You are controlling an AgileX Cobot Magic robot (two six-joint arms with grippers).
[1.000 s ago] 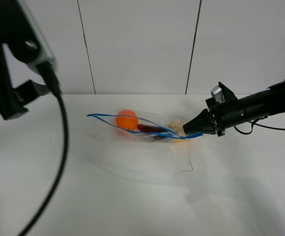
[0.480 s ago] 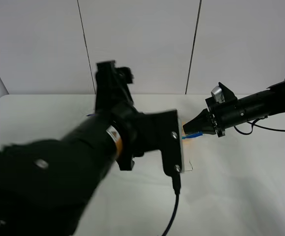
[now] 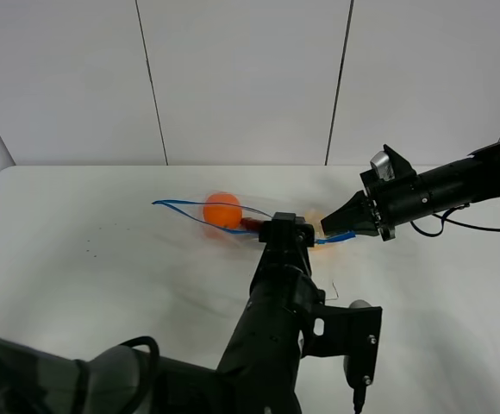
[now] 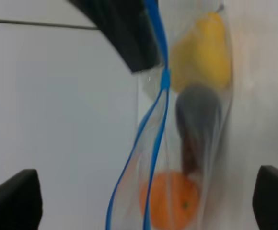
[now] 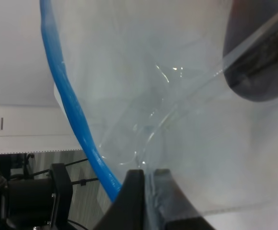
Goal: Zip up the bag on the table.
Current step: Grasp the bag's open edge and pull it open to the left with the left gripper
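Observation:
The clear bag [image 3: 259, 226] lies across the middle of the white table [image 3: 78, 259], its blue zipper strip [image 3: 177, 205] gaping open along most of its length. Inside it are an orange toy [image 3: 222, 210], a purple one [image 4: 196, 120] and a yellow one [image 4: 201, 52]. My right gripper [image 3: 336, 227] is shut on the bag's right end, pinching plastic beside the blue strip [image 5: 76, 120]. My left gripper [image 3: 286, 228] hovers over the bag's middle, and its fingertips [image 4: 14, 196] stand wide apart with the bag [image 4: 177, 143] below them.
My left arm [image 3: 267, 345] rises from the front edge and hides the table's front centre. A small dark thread [image 3: 329, 293] lies on the table in front of the bag. A white panelled wall [image 3: 241, 78] stands behind the table.
My left arm has swung in from the far left, passed close by the camera, and now reaches over the bag from the front. The right gripper and the bag have stayed put.

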